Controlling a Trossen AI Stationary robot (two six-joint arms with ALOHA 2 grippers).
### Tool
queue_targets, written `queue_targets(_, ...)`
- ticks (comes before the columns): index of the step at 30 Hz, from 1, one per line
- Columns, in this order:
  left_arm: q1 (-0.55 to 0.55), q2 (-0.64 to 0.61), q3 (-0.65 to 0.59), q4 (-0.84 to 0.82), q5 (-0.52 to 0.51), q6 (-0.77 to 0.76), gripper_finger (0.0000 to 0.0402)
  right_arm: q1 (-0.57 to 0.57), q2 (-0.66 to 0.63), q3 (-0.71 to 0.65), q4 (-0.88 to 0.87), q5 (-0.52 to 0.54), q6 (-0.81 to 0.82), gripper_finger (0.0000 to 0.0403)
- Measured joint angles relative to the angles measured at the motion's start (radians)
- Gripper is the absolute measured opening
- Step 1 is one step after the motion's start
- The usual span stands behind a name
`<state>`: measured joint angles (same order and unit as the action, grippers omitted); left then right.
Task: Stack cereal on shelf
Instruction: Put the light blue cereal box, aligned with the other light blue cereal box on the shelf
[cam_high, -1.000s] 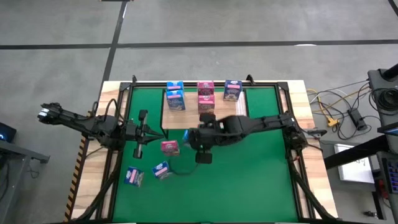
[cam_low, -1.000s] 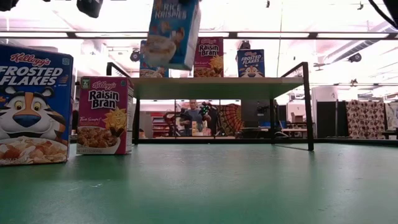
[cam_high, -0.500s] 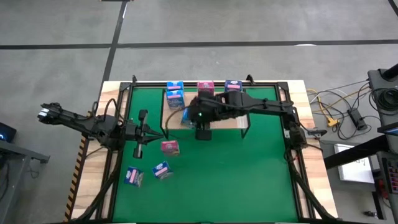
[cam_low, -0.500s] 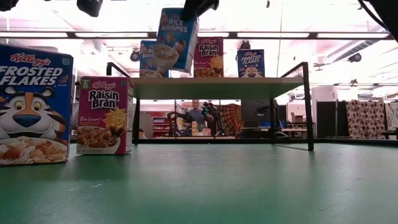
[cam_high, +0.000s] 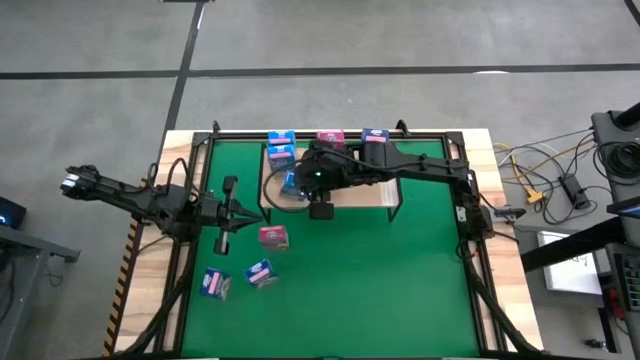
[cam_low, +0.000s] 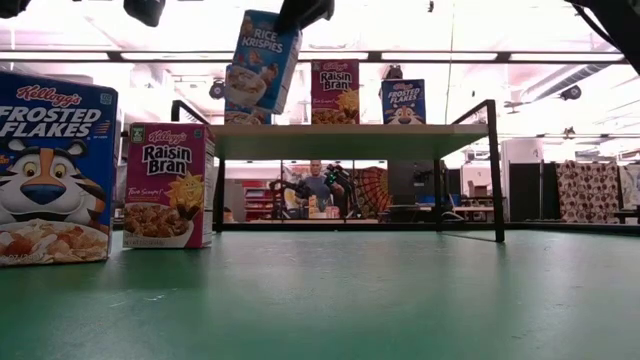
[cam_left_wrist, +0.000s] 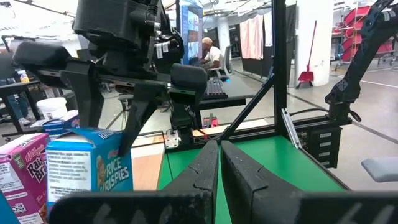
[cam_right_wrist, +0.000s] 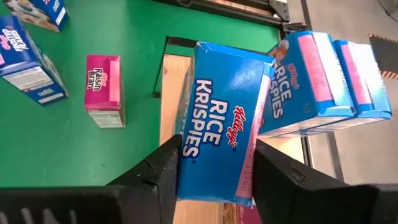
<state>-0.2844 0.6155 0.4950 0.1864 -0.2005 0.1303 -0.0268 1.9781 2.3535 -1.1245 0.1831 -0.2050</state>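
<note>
Shelf (cam_high: 352, 196), far centre of the green mat, carries Rice Krispies, Raisin Bran and Frosted Flakes boxes. Right gripper (cam_right_wrist: 214, 165) clamps a tilted light-blue Rice Krispies box (cam_low: 262, 58) above the shelf's left end; likely risk: it knocks the standing Rice Krispies box (cam_low: 234, 96) just behind. Left gripper (cam_high: 228, 214) waits left, fingers closed, empty.
</note>
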Motion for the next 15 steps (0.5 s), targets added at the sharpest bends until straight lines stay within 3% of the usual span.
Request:
queue_targets(8,0.0,0.0,0.0,0.004,0.0,0.0,0.0001,-0.017,0.001,0.0,0.012,0.001,-0.009,0.0202)
queue_targets(15,0.0,0.0,0.0,0.008,0.0,0.0,0.0001,-0.02,0.014,-0.001,0.013,0.001,-0.032,0.0216)
